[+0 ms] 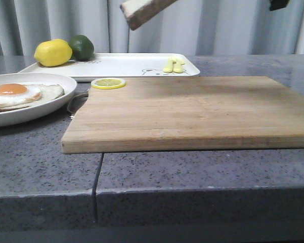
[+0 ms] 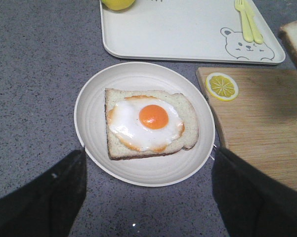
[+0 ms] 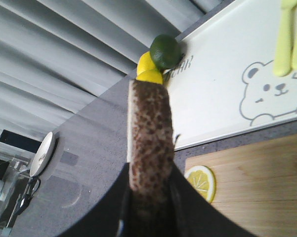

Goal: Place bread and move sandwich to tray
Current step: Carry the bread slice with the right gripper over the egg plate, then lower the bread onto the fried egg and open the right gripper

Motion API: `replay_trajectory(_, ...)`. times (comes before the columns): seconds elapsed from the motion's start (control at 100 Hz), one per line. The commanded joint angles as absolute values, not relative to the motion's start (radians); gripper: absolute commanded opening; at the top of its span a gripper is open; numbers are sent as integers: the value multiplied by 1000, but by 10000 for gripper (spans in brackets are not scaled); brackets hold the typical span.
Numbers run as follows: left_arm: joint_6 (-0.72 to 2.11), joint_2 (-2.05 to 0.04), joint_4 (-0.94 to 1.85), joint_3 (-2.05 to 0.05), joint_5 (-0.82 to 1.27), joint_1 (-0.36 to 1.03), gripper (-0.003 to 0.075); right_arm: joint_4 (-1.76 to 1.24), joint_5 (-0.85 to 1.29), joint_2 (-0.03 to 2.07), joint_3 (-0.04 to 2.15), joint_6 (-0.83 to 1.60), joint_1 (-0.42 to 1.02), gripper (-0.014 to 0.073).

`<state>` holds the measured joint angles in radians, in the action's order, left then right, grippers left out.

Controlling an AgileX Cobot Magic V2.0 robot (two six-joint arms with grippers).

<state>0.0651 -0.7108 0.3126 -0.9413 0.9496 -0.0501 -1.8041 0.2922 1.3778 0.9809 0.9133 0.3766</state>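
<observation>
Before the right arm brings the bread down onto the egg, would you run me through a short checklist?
1. Bread clamped by right gripper: ok.
2. Egg on its base slice, centred on plate: ok.
3. Left gripper open and above the plate: ok.
4. Bread lined up over the plate: not ok, it hangs over the cutting board.
5. Tray has room: ok.

Even, soft overhead light — faint shadows, no glare, sharp focus throughout

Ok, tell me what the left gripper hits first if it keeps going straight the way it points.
Probably the egg-topped bread on the plate: the open left gripper points down at it, though the gap is unclear.
</observation>
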Motion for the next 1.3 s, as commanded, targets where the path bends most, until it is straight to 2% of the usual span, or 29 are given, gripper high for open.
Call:
replay_trajectory(0.0, 68, -715, 340, -976, 893, -52, 491, -1877, 265, 1393, 1065, 921, 436, -57)
replay_trajectory(0.33, 68, -715, 340, -976, 893, -52, 491, -1877, 114, 1621, 1262, 851, 676, -57)
replay_trajectory(0.59, 68, -715, 340, -976, 893, -52, 491, -1877, 64, 1764, 1419, 796, 791, -57)
replay_trajectory(0.82, 68, -715, 340, -976, 893, -52, 491, -1877, 53, 1843, 1496, 754, 842, -57)
replay_trajectory(1.29, 68, -715, 340, -976, 893, -52, 491, -1876, 20, 1895, 1497, 753, 850, -57)
